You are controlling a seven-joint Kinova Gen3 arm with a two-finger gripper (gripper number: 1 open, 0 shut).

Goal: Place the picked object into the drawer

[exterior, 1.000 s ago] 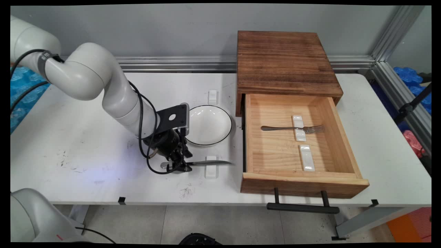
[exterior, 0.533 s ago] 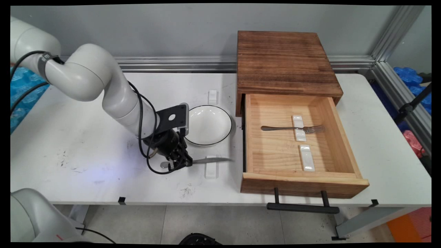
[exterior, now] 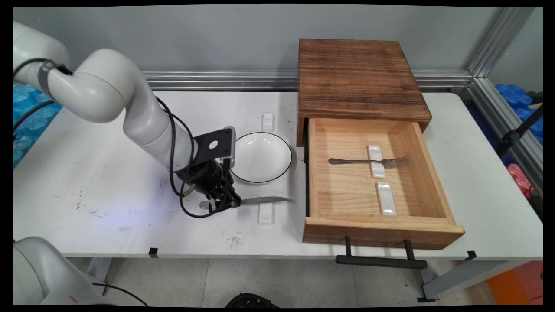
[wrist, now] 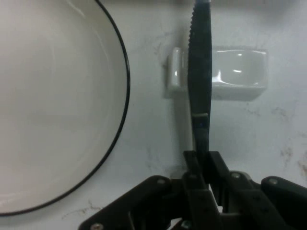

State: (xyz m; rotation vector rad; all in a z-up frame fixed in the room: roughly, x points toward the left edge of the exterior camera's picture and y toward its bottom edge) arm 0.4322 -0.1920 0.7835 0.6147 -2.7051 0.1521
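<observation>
Tool (exterior: 227,200) grips a knife (exterior: 264,200) by its handle, blade pointing right over the white rest (exterior: 266,213), toward the open drawer (exterior: 377,225).

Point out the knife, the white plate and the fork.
knife (exterior: 265,199): main view, middle of the blade sticking out from the claw.
white plate (exterior: 261,157): main view, centre of the plate's bare inside.
fork (exterior: 352,161): main view, middle of the handle, inside the open drawer.
</observation>
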